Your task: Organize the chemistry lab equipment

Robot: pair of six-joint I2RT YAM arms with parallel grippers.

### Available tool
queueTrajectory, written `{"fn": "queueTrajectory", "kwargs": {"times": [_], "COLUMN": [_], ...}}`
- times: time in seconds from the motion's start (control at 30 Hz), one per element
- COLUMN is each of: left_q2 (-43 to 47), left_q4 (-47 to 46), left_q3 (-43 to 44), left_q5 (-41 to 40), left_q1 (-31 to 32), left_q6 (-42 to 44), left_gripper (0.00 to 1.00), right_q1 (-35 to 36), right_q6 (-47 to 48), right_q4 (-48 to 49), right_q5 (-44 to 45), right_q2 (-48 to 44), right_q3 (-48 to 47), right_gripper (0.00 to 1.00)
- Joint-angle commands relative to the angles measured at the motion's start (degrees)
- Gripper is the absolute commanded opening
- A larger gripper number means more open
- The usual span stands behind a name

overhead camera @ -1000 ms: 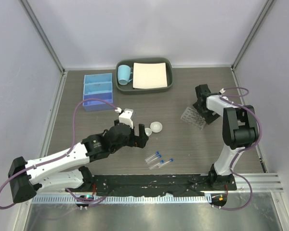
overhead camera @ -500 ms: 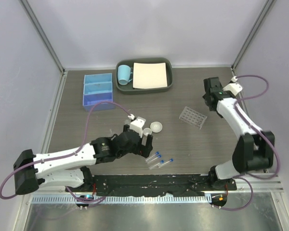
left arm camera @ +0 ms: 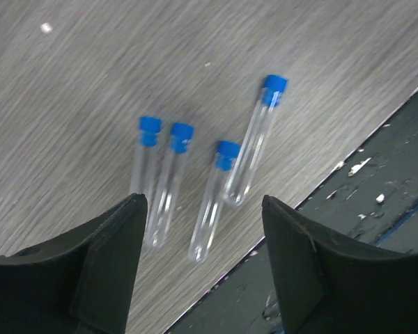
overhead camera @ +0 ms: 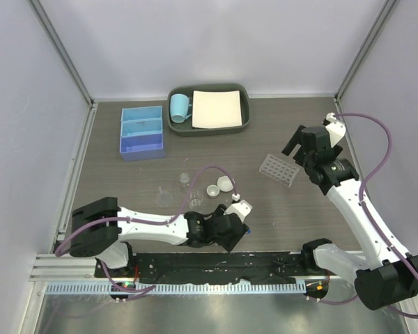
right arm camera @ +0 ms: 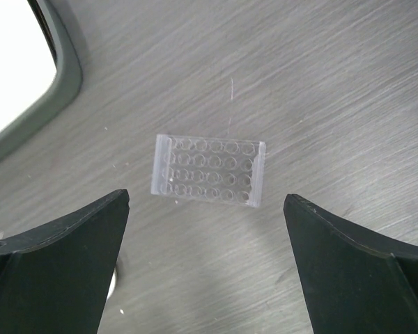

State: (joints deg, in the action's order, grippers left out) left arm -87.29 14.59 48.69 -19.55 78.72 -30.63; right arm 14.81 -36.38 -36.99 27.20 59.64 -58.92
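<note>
Thin clear tubes with blue caps (left arm camera: 168, 179) lie side by side on the wood table by its dark front strip. My left gripper (left arm camera: 202, 206) hovers over them, open, a jaw on each side and nothing between. In the top view the left gripper (overhead camera: 226, 232) covers the tubes. The clear plastic tube rack (right arm camera: 209, 171) (overhead camera: 279, 169) lies flat, ahead of my right gripper (right arm camera: 205, 202) (overhead camera: 304, 147), which hangs wide open above it. Two small white round dishes (overhead camera: 225, 184) sit mid-table. The blue three-compartment box (overhead camera: 141, 132) stands at the back left.
A dark grey tray (overhead camera: 244, 118) with a white sheet and a light-blue mug (overhead camera: 179, 106) sits at the back centre. The tray's rim (right arm camera: 64, 78) shows in the right wrist view. The black base strip (overhead camera: 265, 261) runs along the near edge.
My left arm has swung down toward the near edge and now covers the tubes, its jaws somewhat narrower. The right arm has drawn back from the rack and risen.
</note>
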Motion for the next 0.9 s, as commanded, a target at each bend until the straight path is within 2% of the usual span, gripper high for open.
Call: {"fn": "queueTrajectory", "kwargs": {"times": [0.0,0.33,0.57,0.87], "left_q2": [-3.7,-3.9,-2.8,-0.4], "left_q4": [-4.9,-3.6,-2.6,-2.5], "left_q3": [4.5,5.7,4.6,1.4], "left_q5": [-1.0,-0.8,-0.8,-1.4], "left_q1": [1.5,2.8,3.0,4.1], "left_q6": [0.9,1.1,0.6,-0.9], "left_gripper": [0.67,0.66,0.58,0.56], "right_q1": [0.4,0.5,0.5,0.6], "right_q6": [4.3,6.4,6.3,5.8], "right_q4": [0.6,2.0,2.5,2.2], "right_q5": [-2.4,-2.6,-3.6,-4.5], "right_q2": [-0.7,-1.8,-2.2,-2.7], "right_q3": [2.2,6.4,6.5,6.9], "right_gripper": [0.99,0.99,0.99,0.99]}}
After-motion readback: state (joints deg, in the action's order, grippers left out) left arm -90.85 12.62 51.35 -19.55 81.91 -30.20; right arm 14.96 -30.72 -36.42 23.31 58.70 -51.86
